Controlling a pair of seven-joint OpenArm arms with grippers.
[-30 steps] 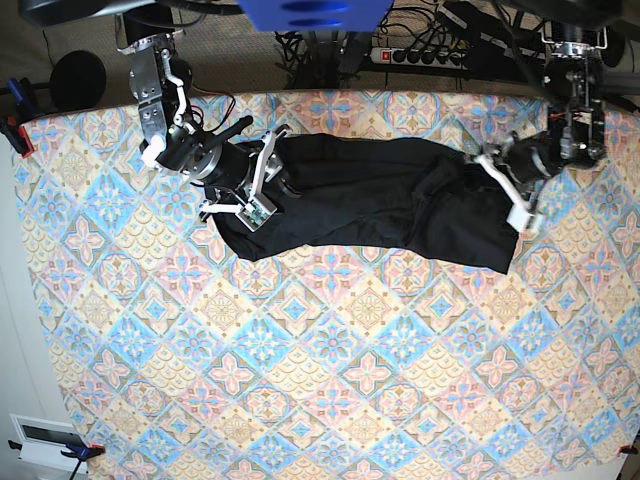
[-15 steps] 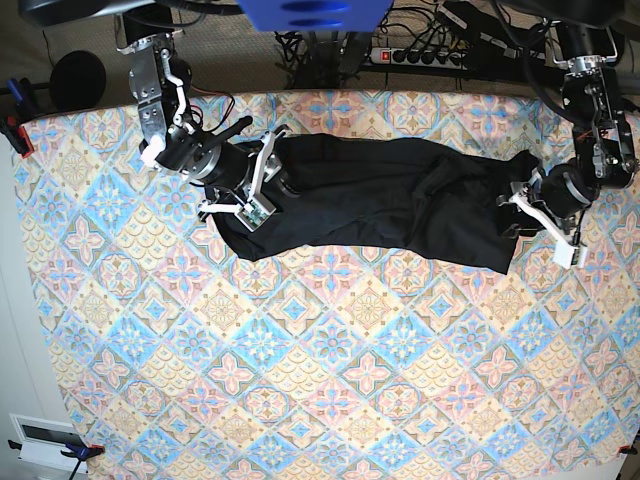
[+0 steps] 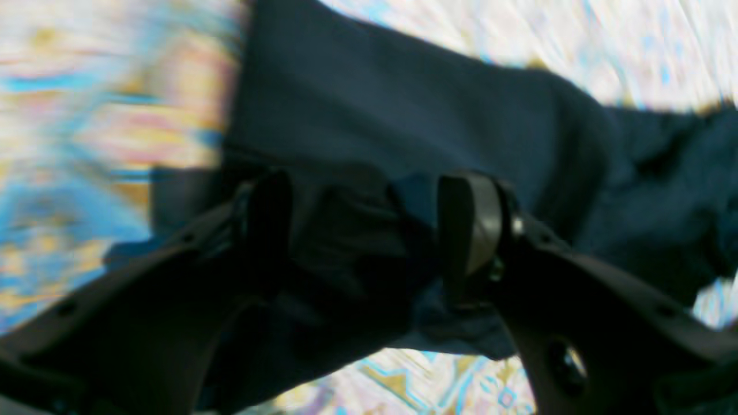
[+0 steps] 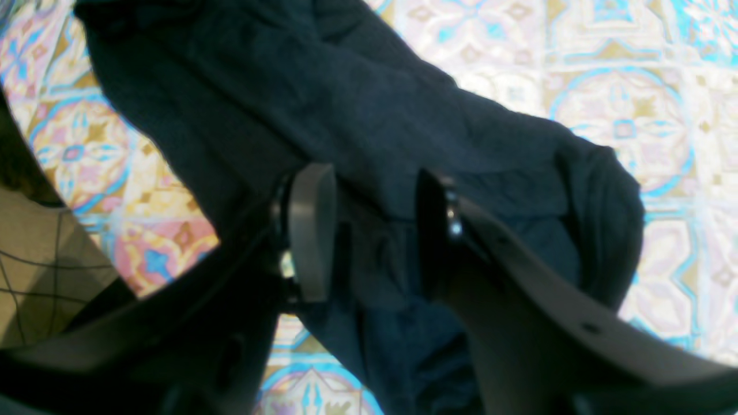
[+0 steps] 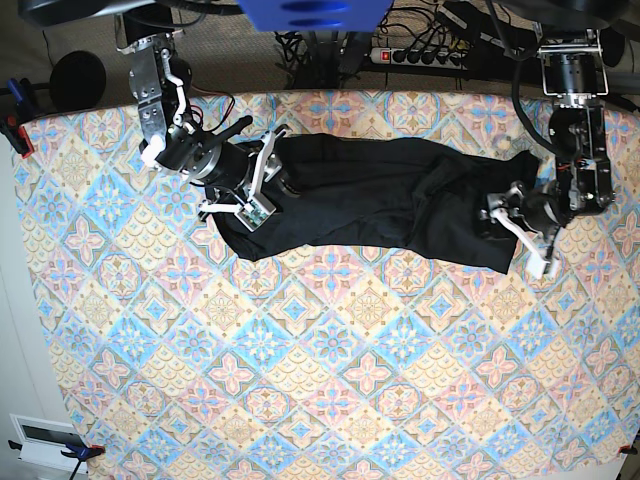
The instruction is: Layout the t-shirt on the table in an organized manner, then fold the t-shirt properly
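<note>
Currently the soft plain black t-shirt (image 5: 370, 205) lies bunched across the upper middle of the pastel diamond-tiled table (image 5: 330, 380). Both the left gripper (image 3: 369, 230) and right gripper (image 4: 369, 230) straddle fabric, jaws parted. Pinching several layers could worsen the bunching.

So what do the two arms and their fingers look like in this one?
Both arms are black with bare silver metal brackets and black cables. The right gripper and left gripper have white fingers seen from above; wrist views show dark housings with grey pads.
</note>
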